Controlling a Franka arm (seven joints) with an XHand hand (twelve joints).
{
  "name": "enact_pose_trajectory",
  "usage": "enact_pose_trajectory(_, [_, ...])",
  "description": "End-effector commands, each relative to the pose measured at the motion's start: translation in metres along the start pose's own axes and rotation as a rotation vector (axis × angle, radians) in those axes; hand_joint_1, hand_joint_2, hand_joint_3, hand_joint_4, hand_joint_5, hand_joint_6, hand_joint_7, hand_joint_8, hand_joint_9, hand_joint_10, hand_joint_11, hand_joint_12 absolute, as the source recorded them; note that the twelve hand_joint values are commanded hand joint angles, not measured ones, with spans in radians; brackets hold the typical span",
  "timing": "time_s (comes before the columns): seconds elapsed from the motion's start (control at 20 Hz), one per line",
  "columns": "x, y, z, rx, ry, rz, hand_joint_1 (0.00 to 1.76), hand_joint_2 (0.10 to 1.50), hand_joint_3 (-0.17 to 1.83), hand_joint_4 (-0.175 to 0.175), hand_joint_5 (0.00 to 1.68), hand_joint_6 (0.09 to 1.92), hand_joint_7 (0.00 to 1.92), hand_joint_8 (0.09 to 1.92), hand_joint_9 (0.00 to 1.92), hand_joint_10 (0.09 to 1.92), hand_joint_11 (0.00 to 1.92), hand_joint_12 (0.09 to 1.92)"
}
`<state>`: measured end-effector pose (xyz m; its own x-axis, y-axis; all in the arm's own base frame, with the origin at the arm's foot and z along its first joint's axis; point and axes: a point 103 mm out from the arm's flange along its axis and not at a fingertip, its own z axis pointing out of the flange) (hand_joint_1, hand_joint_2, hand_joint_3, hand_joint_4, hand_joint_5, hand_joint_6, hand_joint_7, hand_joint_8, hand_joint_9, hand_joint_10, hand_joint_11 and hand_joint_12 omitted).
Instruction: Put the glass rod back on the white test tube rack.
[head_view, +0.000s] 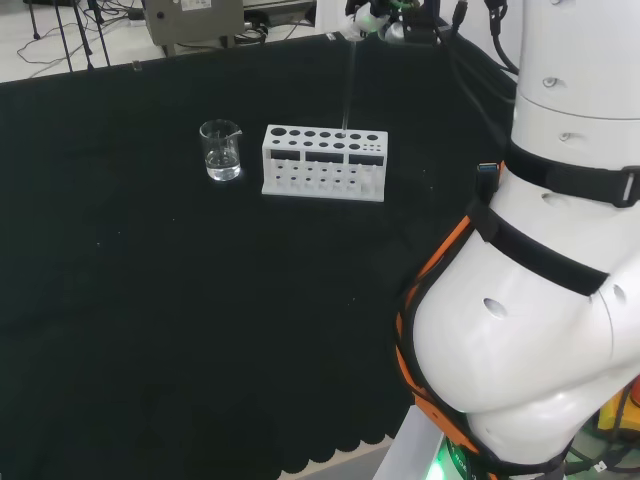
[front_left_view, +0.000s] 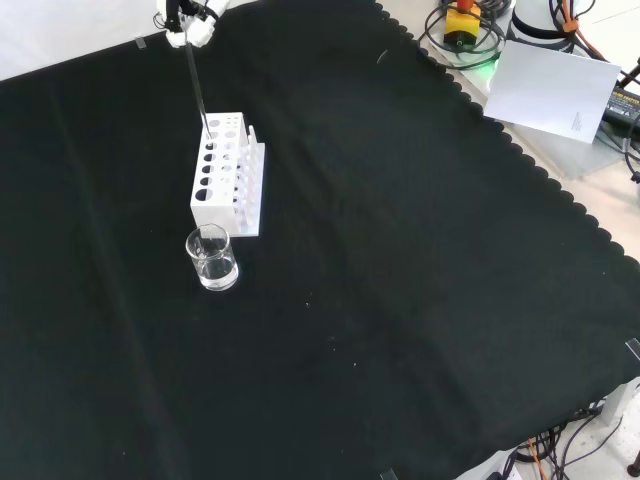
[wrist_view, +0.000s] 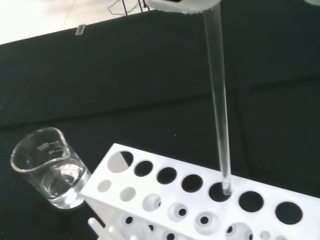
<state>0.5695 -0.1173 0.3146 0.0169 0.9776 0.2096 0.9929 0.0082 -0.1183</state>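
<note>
A clear glass rod (wrist_view: 219, 105) hangs almost upright from the hand (front_left_view: 188, 22), whose fingers pinch its top end. Its lower tip stands in one of the large holes along the top of the white test tube rack (wrist_view: 170, 197). In the head view the rod (head_view: 347, 85) drops from the hand (head_view: 372, 22) at the top edge to the rack's (head_view: 323, 163) far row. From the front, the rod (front_left_view: 196, 85) leans down to the rack's (front_left_view: 226, 173) far end.
A small clear glass beaker (front_left_view: 211, 258) with a little clear liquid stands close beside the rack, also seen as the beaker (head_view: 220, 150) to the rack's left in the head view. The arm's white links (head_view: 540, 260) rise at the head view's right.
</note>
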Motion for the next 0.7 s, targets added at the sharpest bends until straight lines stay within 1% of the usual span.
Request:
enact_pose_trajectory(0.05, [-0.008, 0.002, 0.014, 0.01, -0.006, 0.011, 1.31, 1.03, -0.01, -0.175, 1.24, 0.25, 1.2, 0.96, 1.74, 0.57, 1.67, 0.77])
enact_pose_trajectory(0.15, [-0.007, 0.002, 0.021, 0.021, -0.004, 0.009, 1.31, 1.03, -0.01, -0.175, 1.24, 0.25, 1.2, 0.96, 1.74, 0.57, 1.67, 0.77])
enact_pose_trajectory(0.5, [0.006, 0.01, 0.031, 0.047, -0.011, -0.028, 1.31, 1.03, -0.01, -0.175, 1.24, 0.24, 1.2, 0.96, 1.74, 0.57, 1.67, 0.77])
enact_pose_trajectory(0.7, [0.008, 0.015, 0.037, 0.059, -0.012, -0.037, 1.31, 1.03, -0.01, -0.175, 1.24, 0.24, 1.2, 0.96, 1.74, 0.57, 1.67, 0.77])
